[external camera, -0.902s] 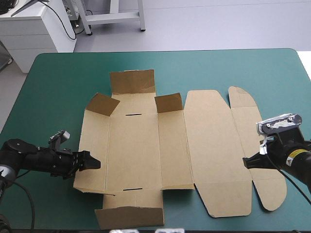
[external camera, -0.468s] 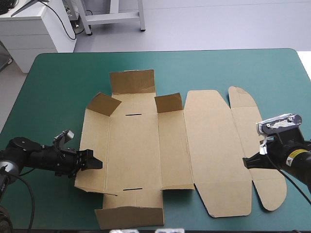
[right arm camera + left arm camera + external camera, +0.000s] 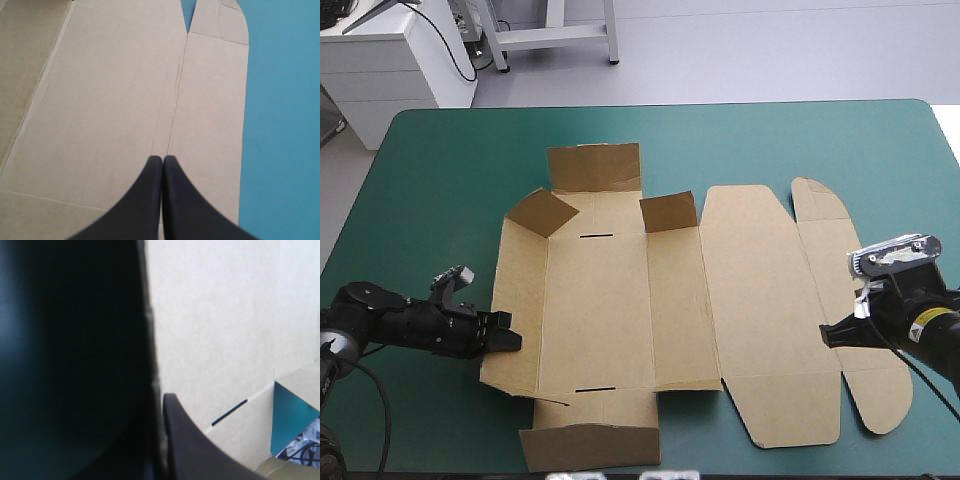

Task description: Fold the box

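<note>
The brown box [image 3: 620, 310] lies as a cut sheet spread across the table's middle, with two small flaps [image 3: 542, 212] tilted up at its far side. At the sheet's left edge, near the front corner, my left gripper [image 3: 510, 341] is shut on the box. In the left wrist view the board's edge [image 3: 225, 330] runs down between the black fingers [image 3: 190, 440]. My right gripper [image 3: 827, 337] is shut with nothing in it, its tip held well above the sheet's right part. The right wrist view shows the right gripper [image 3: 163, 159] over the crease beside the rounded end flap [image 3: 215, 100].
Bare teal-green cover [image 3: 440, 200] lies left of and beyond the sheet, and more [image 3: 285, 125] right of the rounded flap. A near flap [image 3: 590, 447] of the box reaches close to the table's front edge.
My left gripper has closed on the sheet's left edge, having stood open just before. The sheet has slid a little to the right. The right arm has not moved.
</note>
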